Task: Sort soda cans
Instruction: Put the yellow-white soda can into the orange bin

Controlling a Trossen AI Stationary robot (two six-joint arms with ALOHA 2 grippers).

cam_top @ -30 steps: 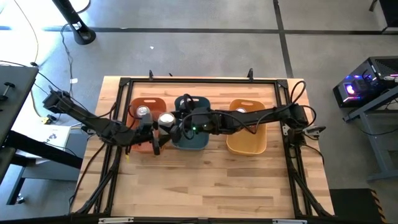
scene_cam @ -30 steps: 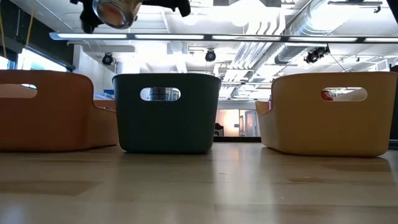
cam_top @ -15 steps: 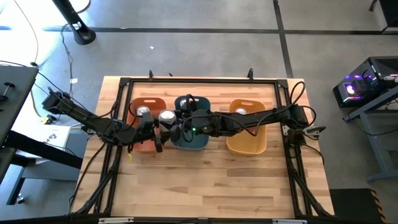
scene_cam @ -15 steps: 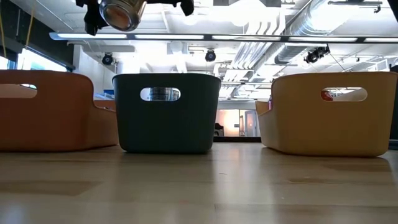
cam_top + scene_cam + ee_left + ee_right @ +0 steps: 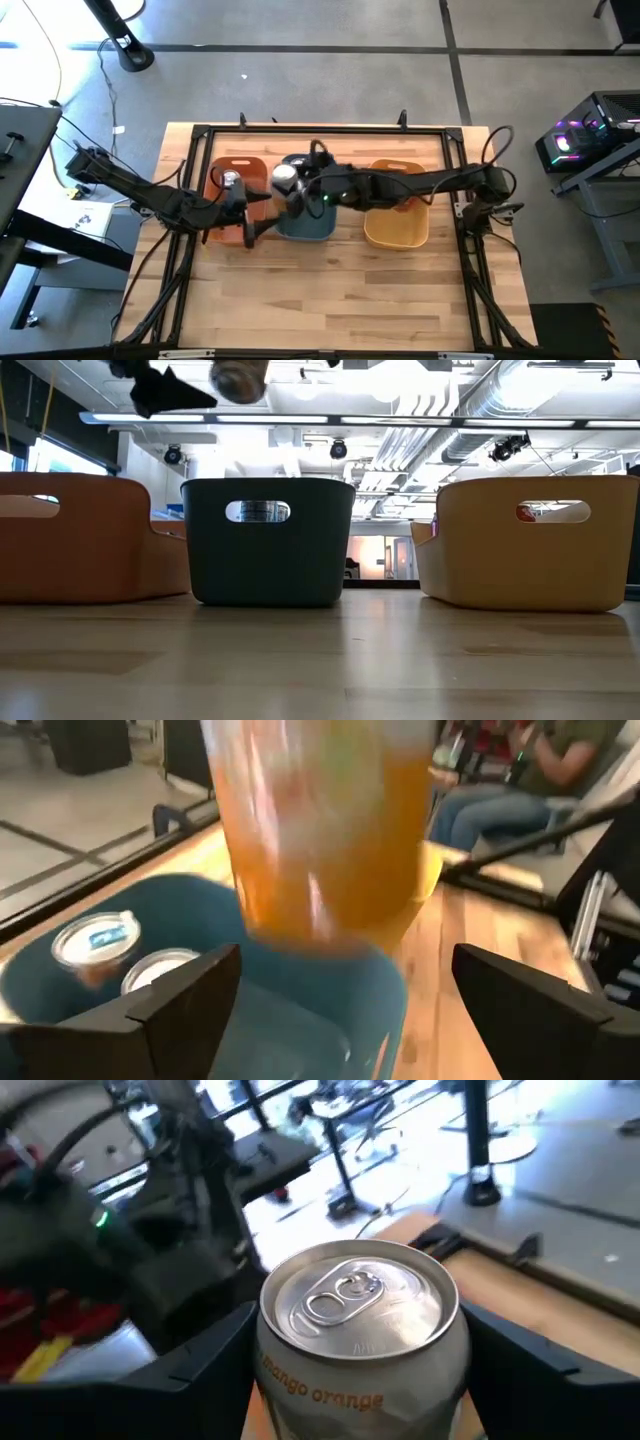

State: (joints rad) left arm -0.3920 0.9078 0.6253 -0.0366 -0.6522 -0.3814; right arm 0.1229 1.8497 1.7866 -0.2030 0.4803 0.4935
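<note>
The right end effector (image 5: 293, 190) grips a silver can (image 5: 285, 178) above the blue-grey bin (image 5: 322, 226); the left end effector (image 5: 243, 204) sits open over the orange bin (image 5: 238, 163). Two cans (image 5: 95, 941) lie inside the blue-grey bin.

Can (image 5: 285, 177) passed from left hand (image 5: 245, 205) to right hand (image 5: 297, 192) — now over blue-grey bin (image 5: 322, 228).

The wooden worktop (image 5: 330, 300) stands on a grey concrete floor (image 5: 330, 70). A black stand base (image 5: 130, 52) sits near one corner. Overhead, silver ducts (image 5: 470, 400) and bright strip lights (image 5: 330, 419) cross the ceiling.
</note>
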